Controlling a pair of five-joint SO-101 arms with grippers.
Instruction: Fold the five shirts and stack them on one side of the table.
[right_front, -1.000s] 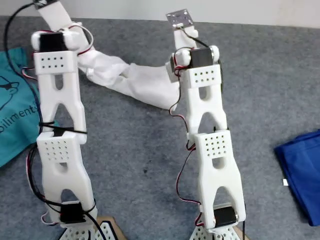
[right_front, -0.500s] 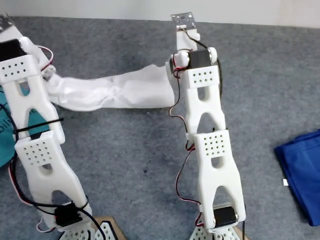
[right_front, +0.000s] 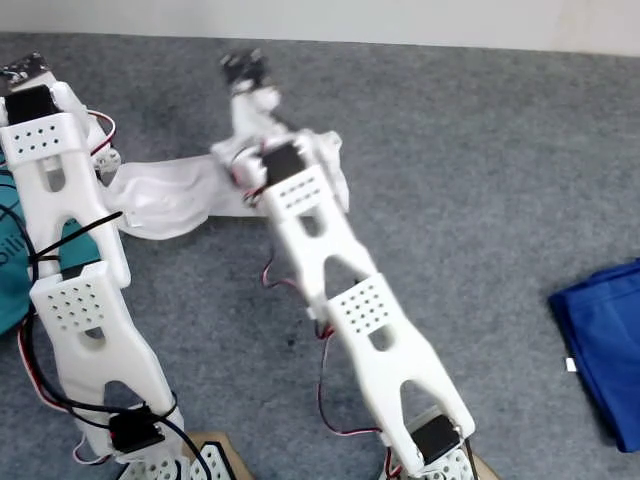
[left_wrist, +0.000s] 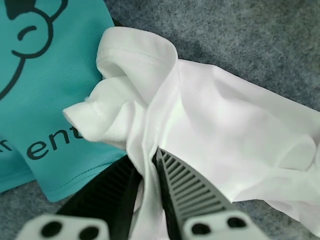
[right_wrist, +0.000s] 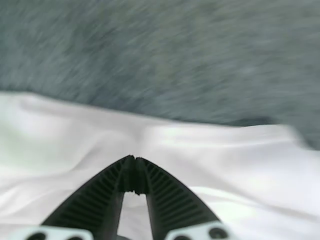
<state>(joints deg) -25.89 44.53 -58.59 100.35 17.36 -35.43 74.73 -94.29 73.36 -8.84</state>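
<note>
A white shirt (right_front: 170, 195) lies bunched on the grey carpet between my two arms. My left gripper (left_wrist: 148, 157) is shut on a fold of the white shirt (left_wrist: 225, 115), just beside the teal printed shirt (left_wrist: 45, 90). My right gripper (right_wrist: 134, 159) has its tips together on the white shirt (right_wrist: 225, 160), with carpet beyond. From above, the left arm (right_front: 50, 170) stands at the far left, and the right arm (right_front: 310, 230) leans left across the middle, covering part of the cloth.
The teal shirt (right_front: 12, 270) lies flat at the left edge, partly under the left arm. A blue shirt (right_front: 605, 340) sits at the right edge. Bare grey carpet (right_front: 480, 180) spreads between the right arm and the blue shirt.
The left arm swung left, pulling the white shirt toward the teal one. The right arm then swung left from the centre.
</note>
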